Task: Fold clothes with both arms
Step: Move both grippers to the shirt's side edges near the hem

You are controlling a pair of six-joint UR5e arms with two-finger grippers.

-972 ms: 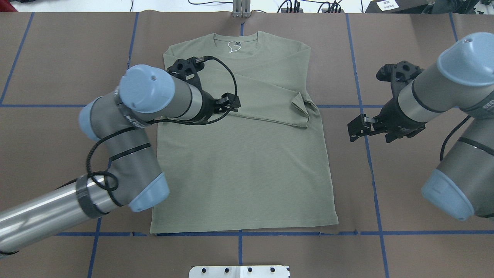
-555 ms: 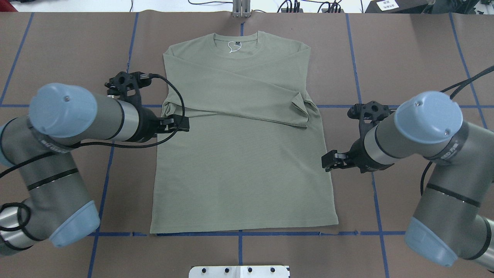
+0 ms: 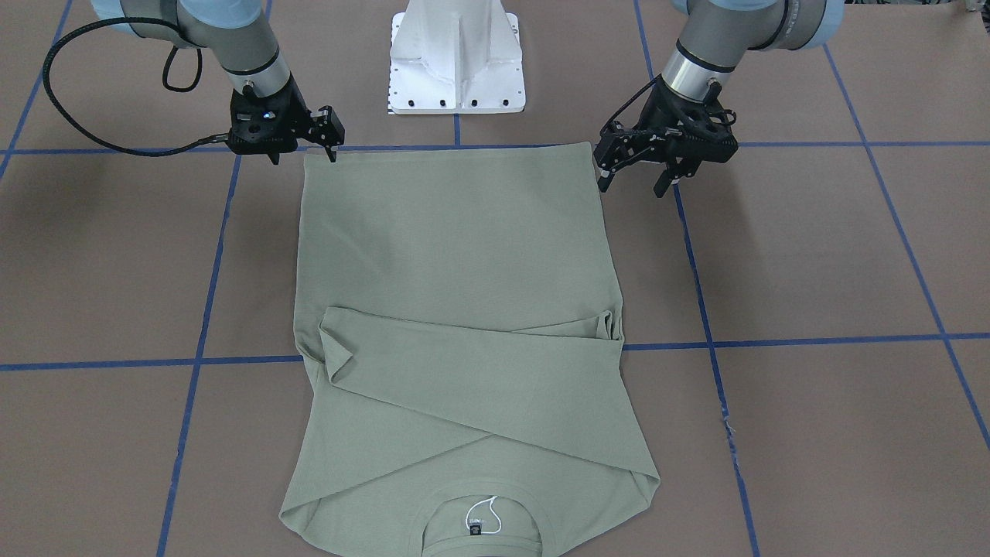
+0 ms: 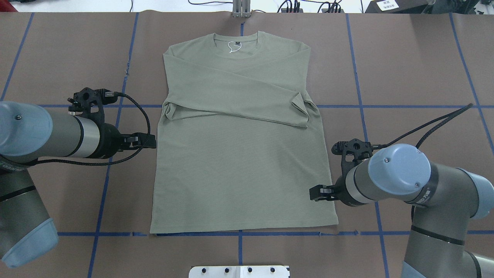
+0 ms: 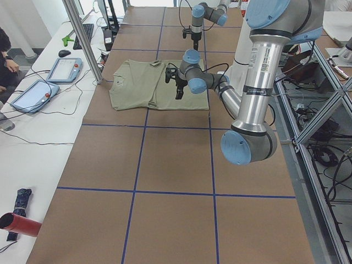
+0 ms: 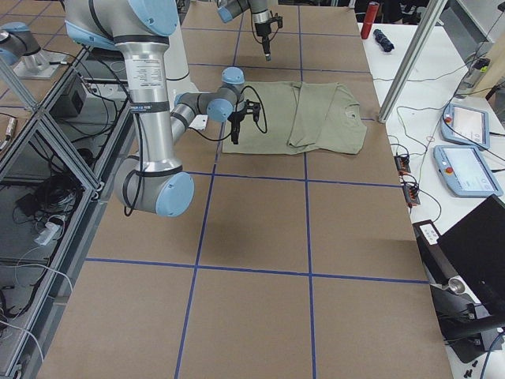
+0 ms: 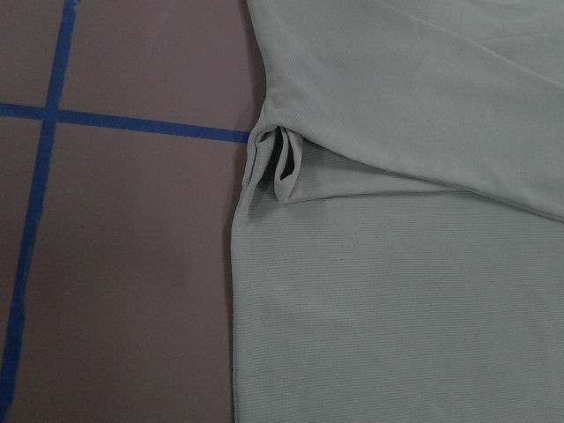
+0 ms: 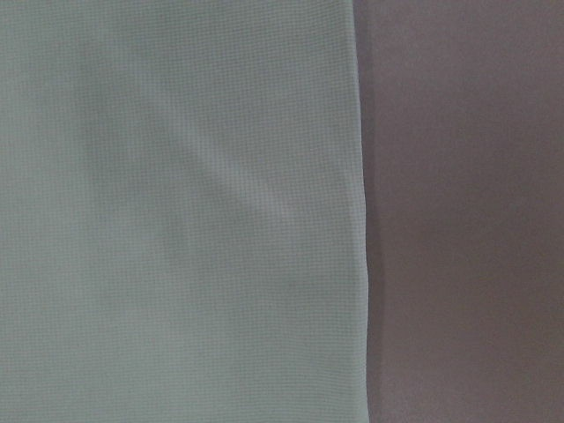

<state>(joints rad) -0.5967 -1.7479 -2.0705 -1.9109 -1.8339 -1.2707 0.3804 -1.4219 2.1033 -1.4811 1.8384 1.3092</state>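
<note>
The clothes are one sage-green long-sleeved shirt lying flat on the brown table. Its neck points away from the robot and both sleeves are folded across the chest. My left gripper hovers just off the shirt's left edge, below the folded cuff. In the front-facing view the left gripper stands open and holds nothing. My right gripper hangs over the shirt's right edge, a little above the hem. In the front-facing view the right gripper also looks open and holds nothing. Neither wrist view shows any fingers.
Blue tape lines grid the brown table cover. The white pedestal base stands just behind the hem. A metal post rises at the far edge by the neck. Tablets and cables lie on a side table.
My left gripper has drawn back off the folded sleeves, leftward and toward the robot, to the shirt's left edge. My right gripper has come in from the bare table to the right edge near the hem.
</note>
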